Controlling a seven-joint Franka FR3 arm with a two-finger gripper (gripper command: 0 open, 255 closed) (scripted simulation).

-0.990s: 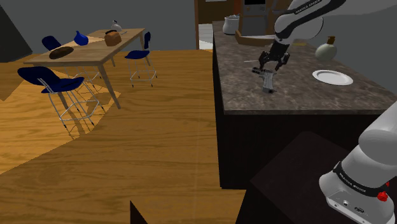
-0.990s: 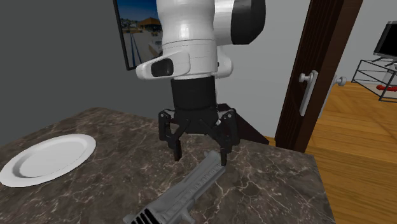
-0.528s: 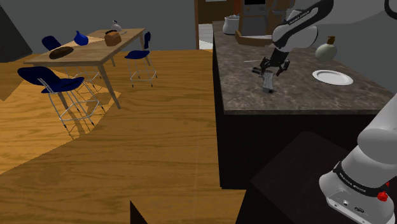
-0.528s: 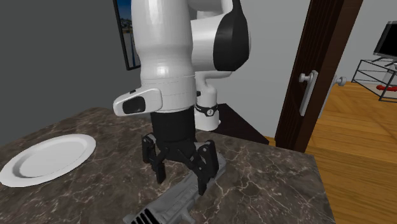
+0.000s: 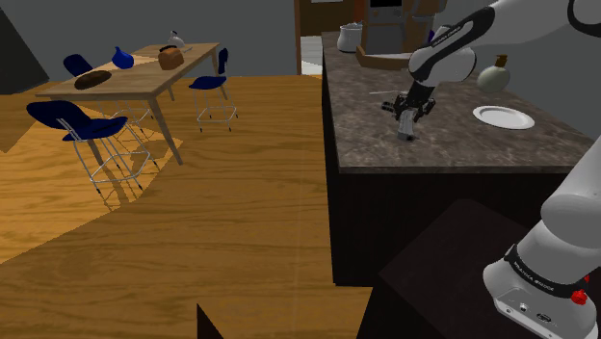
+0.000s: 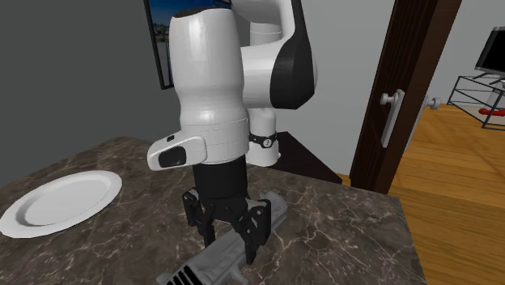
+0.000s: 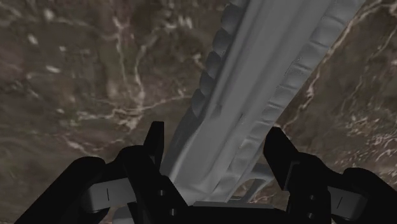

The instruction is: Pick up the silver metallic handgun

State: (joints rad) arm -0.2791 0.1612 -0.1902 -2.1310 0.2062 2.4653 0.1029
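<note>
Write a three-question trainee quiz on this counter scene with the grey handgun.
1. True or false: the black two-finger gripper has lifted the grey metallic handgun off the dark marbled counter.
2. Which lies on that counter? A) round white plate B) yellow banana C) red mug
3. Fill in: the fingers straddle the handgun, standing ___.
Key: 1 false; 2 A; 3 open.

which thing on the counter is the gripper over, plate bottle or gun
The grey handgun: it lies between the gripper's open fingers, while the white plate and the round bottle stand apart from it.
</note>
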